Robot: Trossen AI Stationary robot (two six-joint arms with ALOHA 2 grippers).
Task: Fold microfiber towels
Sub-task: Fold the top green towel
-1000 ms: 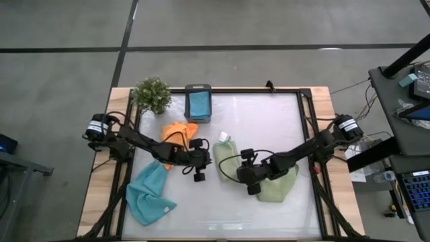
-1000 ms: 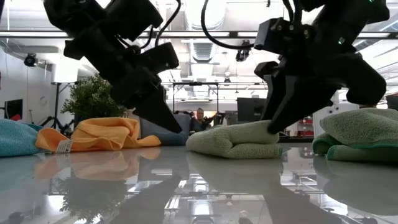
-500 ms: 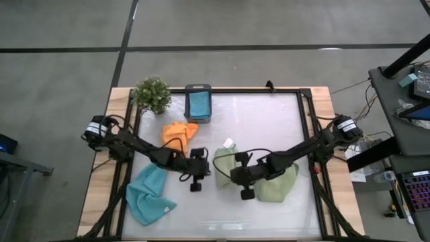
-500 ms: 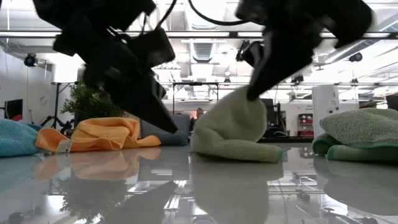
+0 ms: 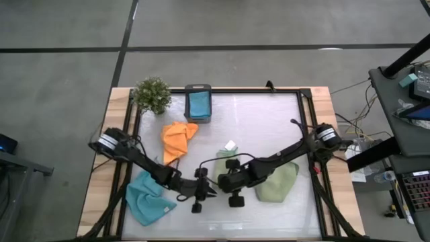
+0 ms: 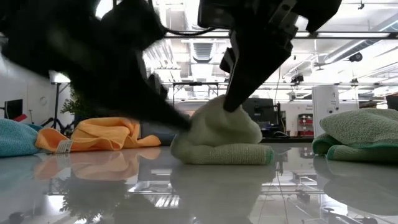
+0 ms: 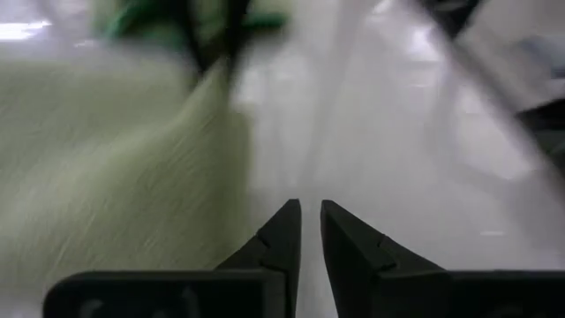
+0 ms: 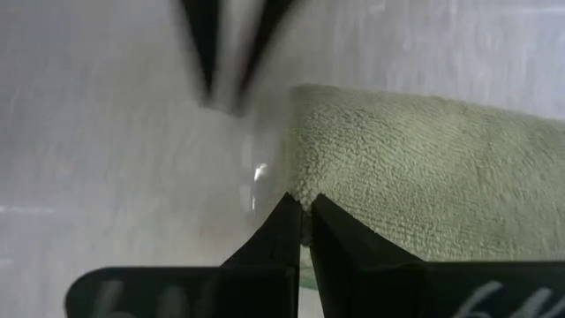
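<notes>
Overhead, the right gripper (image 5: 225, 180) and left gripper (image 5: 205, 191) meet mid-table over the sage green towel (image 5: 224, 160). Low down, that towel (image 6: 219, 138) sits bunched. At the right wrist, fingers (image 8: 284, 231) pinch its edge; the left's stand nearly closed, empty. That thin pinch may slip.

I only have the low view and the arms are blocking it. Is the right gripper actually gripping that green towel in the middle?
Observer: Yes. The right wrist view shows the right gripper shut on the edge of the sage green towel.
Operator: Where's the left one?
Observer: The left gripper is beside that towel's edge, pointing at bare table.
Operator: Any towel hidden from me?
Observer: A light blue towel sits in the dark grey box at the far edge.
</notes>
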